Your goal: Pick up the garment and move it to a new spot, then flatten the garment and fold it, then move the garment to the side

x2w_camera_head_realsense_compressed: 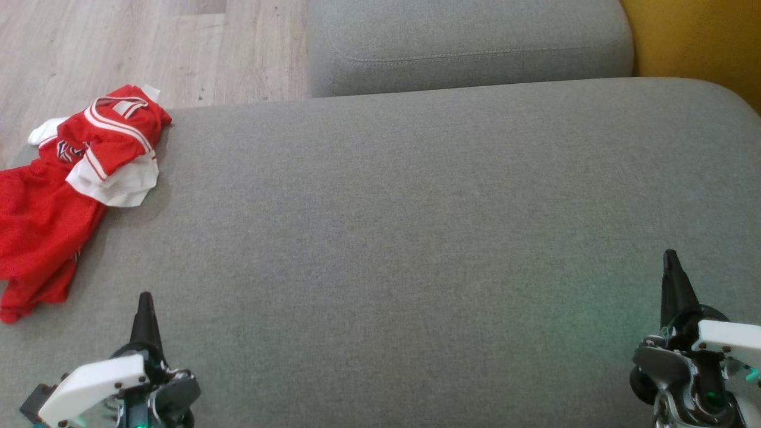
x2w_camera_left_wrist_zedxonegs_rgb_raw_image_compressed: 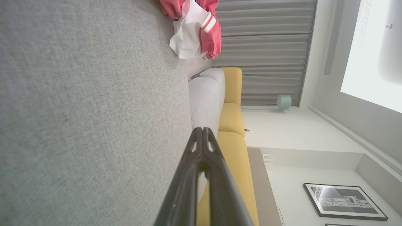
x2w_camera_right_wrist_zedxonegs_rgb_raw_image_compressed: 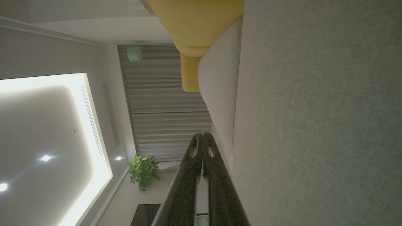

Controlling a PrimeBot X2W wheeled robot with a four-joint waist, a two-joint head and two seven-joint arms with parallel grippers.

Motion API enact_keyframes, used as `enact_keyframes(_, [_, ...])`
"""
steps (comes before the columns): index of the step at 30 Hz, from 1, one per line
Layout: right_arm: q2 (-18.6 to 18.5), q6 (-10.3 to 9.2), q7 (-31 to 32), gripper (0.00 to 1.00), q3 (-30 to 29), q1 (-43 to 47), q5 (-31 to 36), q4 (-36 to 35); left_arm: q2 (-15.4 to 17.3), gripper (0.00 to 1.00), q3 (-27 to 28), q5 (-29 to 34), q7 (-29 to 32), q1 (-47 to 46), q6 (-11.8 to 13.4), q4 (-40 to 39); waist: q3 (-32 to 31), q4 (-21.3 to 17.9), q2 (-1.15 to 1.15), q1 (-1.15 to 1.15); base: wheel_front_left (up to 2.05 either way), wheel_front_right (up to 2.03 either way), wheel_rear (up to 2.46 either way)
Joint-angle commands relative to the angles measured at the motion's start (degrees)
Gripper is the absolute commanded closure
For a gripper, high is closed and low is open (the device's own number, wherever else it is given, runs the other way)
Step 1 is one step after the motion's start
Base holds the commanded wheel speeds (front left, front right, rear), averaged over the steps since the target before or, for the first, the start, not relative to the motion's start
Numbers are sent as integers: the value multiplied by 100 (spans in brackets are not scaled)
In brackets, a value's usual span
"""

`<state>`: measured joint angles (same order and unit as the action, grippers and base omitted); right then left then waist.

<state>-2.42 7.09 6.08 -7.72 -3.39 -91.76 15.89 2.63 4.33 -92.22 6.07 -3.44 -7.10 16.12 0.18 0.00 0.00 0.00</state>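
Grey seat cushion point(x2w_camera_head_realsense_compressed: 416, 238) spreads wide in front of me. It carries one thing, the garment point(x2w_camera_head_realsense_compressed: 65, 178).

Garment: red cloth with white trim and a white panel, crumpled in a heap. It lies at the cushion's far left edge, near the back corner. The lower part trails toward me along that edge and runs off the left side of the head view. Whether any of it hangs over the edge, I cannot tell. Left wrist view catches the same heap point(x2w_camera_left_wrist_zedxonegs_rgb_raw_image_compressed: 194, 31) at the top, lying on grey fabric, red sleeve with white stripes uppermost.

Left gripper point(x2w_camera_head_realsense_compressed: 145, 303): low at the near left, over bare cushion, well apart from the garment. Fingers pressed together into a single dark point, nothing between them. Left wrist view confirms it: tips point(x2w_camera_left_wrist_zedxonegs_rgb_raw_image_compressed: 202, 133) meet.

Right gripper point(x2w_camera_head_realsense_compressed: 670, 261): near right, over bare cushion, far across from the garment. Fingers likewise pressed together and empty; tips point(x2w_camera_right_wrist_zedxonegs_rgb_raw_image_compressed: 201, 138) meet in the right wrist view.

Surroundings: a second grey cushion point(x2w_camera_head_realsense_compressed: 469, 41) butts against the far side of the first. Yellow upholstery point(x2w_camera_head_realsense_compressed: 695, 41) at the far right. Pale wood floor point(x2w_camera_head_realsense_compressed: 119, 41) beyond the far left corner. Pleated grey curtain point(x2w_camera_left_wrist_zedxonegs_rgb_raw_image_compressed: 263, 47) and a framed picture point(x2w_camera_left_wrist_zedxonegs_rgb_raw_image_compressed: 344, 201) show past my left fingers; a leafy plant point(x2w_camera_right_wrist_zedxonegs_rgb_raw_image_compressed: 144, 171) past my right.
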Motion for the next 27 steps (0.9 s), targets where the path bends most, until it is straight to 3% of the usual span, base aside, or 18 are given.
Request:
enact_keyframes(1, [-45, 40, 39, 100, 122, -280, -42, -187, 25, 100, 217, 3, 40, -275, -39, -209, 0, 0, 0, 0, 0, 0, 0])
enact_keyframes(7, [-45, 40, 39, 100, 122, -280, -42, -187, 25, 100, 217, 3, 40, -275, -39, -209, 0, 0, 0, 0, 0, 0, 0])
enact_keyframes(8, [0, 0, -1, 0, 1, 0, 0, 5, 0, 0, -2, 0, -2, 0, 0, 1, 0, 0, 0, 0, 0, 0, 0])
enact_keyframes(12, [7, -6, -15, 0, 29, 158, 1, 283, -7, 0, -63, 2, -22, 144, 5, 249, -3, 1, 0, 0, 0, 0, 0])
enact_keyframes(27, [1, -1, -268, 0, 149, 297, 481, 101, -4, 0, -244, 376, -273, 275, 44, -40, -132, 54, 0, 0, 0, 0, 0])
